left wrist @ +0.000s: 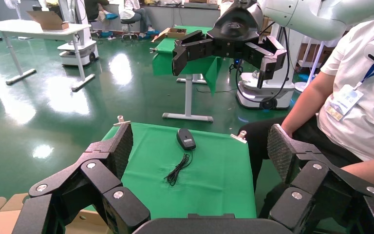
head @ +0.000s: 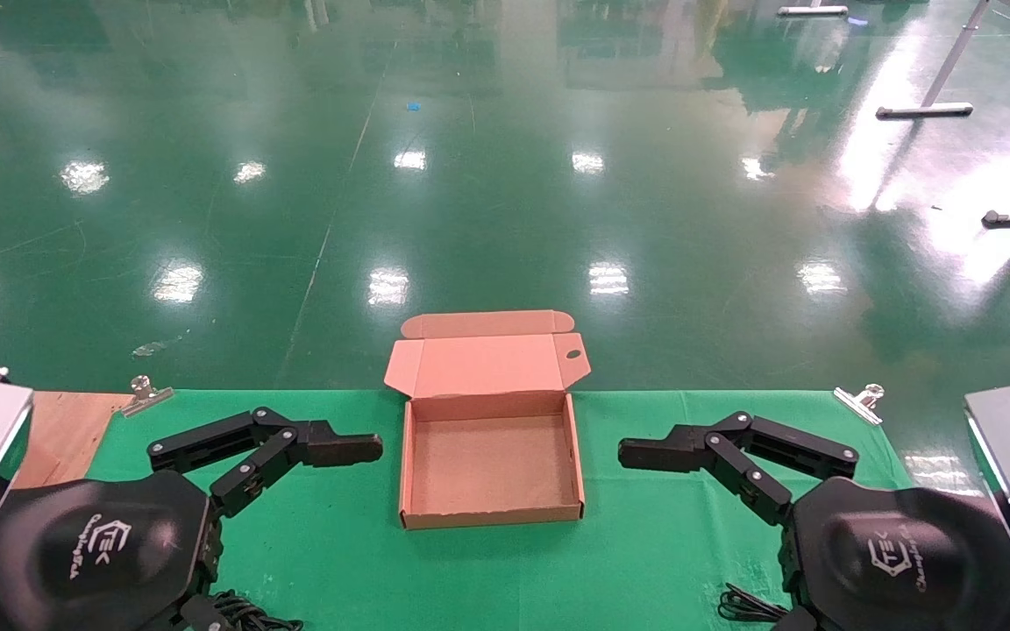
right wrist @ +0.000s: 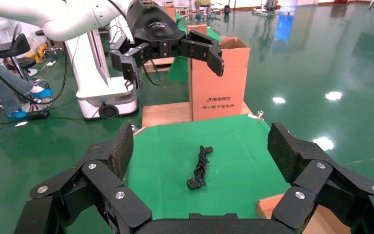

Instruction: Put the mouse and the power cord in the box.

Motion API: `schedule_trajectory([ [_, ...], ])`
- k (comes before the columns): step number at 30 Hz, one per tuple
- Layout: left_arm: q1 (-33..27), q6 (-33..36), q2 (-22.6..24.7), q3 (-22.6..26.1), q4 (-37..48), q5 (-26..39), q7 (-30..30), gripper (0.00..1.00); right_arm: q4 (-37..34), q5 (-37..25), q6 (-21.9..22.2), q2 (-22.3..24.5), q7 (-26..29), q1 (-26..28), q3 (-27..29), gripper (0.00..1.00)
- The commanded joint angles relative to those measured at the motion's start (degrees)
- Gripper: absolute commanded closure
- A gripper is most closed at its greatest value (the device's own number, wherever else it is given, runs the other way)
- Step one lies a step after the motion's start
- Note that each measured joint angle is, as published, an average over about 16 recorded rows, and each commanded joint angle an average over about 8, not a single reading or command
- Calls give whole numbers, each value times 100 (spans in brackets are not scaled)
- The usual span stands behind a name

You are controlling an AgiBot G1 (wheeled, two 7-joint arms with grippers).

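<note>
The brown box (head: pixel 492 464) lies open and empty at the middle of the green table, with its lid folded back. The black mouse (left wrist: pixel 186 139) lies label-up on the cloth right of the box, its thin cable (left wrist: pixel 177 170) bunched beside it. In the head view only that cable (head: pixel 746 605) peeks out beside my right arm. The coiled power cord (right wrist: pixel 200 168) lies left of the box, and part of it (head: pixel 246 609) shows by my left arm. My left gripper (left wrist: pixel 199 136) and right gripper (right wrist: pixel 199 141) hover open and empty on either side of the box, facing each other.
Metal clips (head: pixel 144 392) (head: pixel 860 399) pin the green cloth (head: pixel 645 543) at its far corners. A wooden board (head: pixel 67 429) sticks out at the left. A tall cardboard carton (right wrist: pixel 219 83) stands beyond that end. A seated person (left wrist: pixel 350 97) is close to the right end.
</note>
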Motion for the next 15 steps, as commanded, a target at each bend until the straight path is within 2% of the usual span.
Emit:
schedule_trajectory([
  [1, 0, 0, 0, 0, 0, 0, 0, 0, 0, 0, 0, 0, 0, 0, 0, 0],
  [15, 0, 0, 0, 0, 0, 0, 0, 0, 0, 0, 0, 0, 0, 0, 0, 0],
])
